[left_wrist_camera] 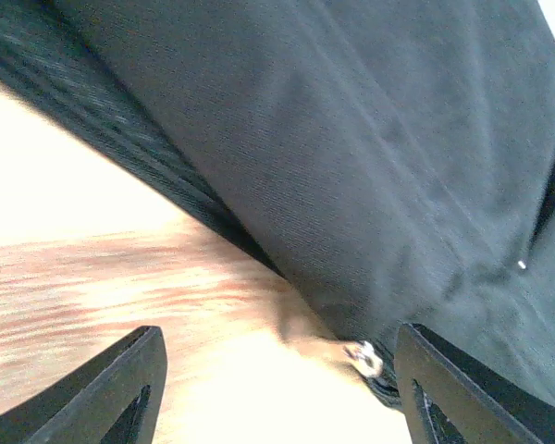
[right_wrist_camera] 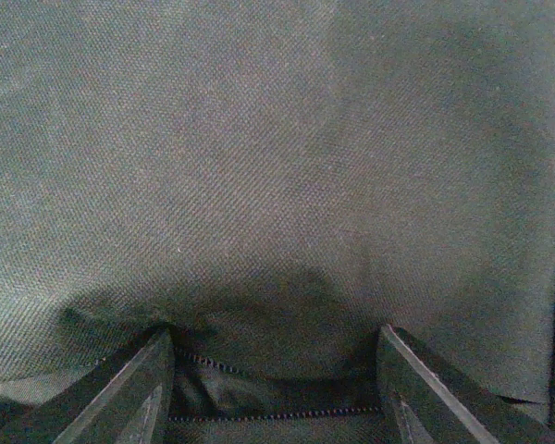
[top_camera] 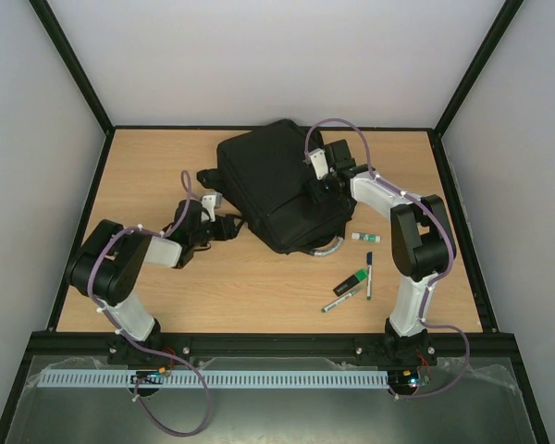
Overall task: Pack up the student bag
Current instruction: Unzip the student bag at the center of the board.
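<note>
The student bag [top_camera: 276, 185] is a large black fabric backpack lying flat at the middle back of the table, its grey loop handle [top_camera: 329, 248] at the near right edge. My left gripper [top_camera: 228, 227] is open at the bag's near left edge. In the left wrist view [left_wrist_camera: 277, 393] its jaws stand wide over bare wood, with the bag's edge [left_wrist_camera: 351, 166] and a small metal zip pull [left_wrist_camera: 361, 356] just ahead. My right gripper [top_camera: 317, 191] is open on top of the bag's right side. In the right wrist view [right_wrist_camera: 273, 393] its jaws straddle the fabric [right_wrist_camera: 277, 166] and a zip line [right_wrist_camera: 268, 413].
On the wood right of the bag lie a small white and green stick [top_camera: 365, 238], a dark pen [top_camera: 368, 274], a green highlighter [top_camera: 352, 281] and another pen [top_camera: 340, 300]. A black frame rail [top_camera: 277, 344] runs along the near edge; walls enclose the table.
</note>
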`<state>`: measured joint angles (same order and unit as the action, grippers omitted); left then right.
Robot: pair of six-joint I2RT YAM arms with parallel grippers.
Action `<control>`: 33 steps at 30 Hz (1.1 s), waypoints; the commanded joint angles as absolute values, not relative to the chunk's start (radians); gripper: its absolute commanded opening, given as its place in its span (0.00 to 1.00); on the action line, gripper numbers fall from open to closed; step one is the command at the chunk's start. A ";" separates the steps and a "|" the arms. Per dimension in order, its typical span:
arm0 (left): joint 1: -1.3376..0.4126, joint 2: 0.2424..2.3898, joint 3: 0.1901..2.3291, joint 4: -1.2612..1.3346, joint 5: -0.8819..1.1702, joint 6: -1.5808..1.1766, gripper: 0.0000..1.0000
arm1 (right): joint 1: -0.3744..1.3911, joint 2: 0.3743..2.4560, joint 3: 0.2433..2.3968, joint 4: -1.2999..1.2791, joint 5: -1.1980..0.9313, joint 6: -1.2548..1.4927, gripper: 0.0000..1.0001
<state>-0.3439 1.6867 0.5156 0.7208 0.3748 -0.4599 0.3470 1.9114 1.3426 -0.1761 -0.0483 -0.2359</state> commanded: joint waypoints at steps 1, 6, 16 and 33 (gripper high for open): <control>-0.315 1.732 0.526 0.778 0.404 -0.481 0.70 | 0.346 2.029 1.281 -0.392 0.051 -0.238 0.59; -0.319 1.801 0.545 0.887 0.546 -0.440 0.66 | 0.345 2.063 1.344 -0.401 0.143 -0.256 0.59; -0.409 1.931 0.670 0.865 0.605 -0.330 0.69 | 0.344 2.090 1.376 -0.402 0.186 -0.258 0.59; -0.443 1.955 0.567 1.059 0.651 -0.419 0.47 | 0.344 2.084 1.338 -0.396 0.149 -0.262 0.59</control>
<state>-0.4385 1.9461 0.5850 0.9752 0.6197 -0.4198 0.3550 1.9751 1.4288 -0.1883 0.0937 -0.2432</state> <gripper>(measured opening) 0.513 0.589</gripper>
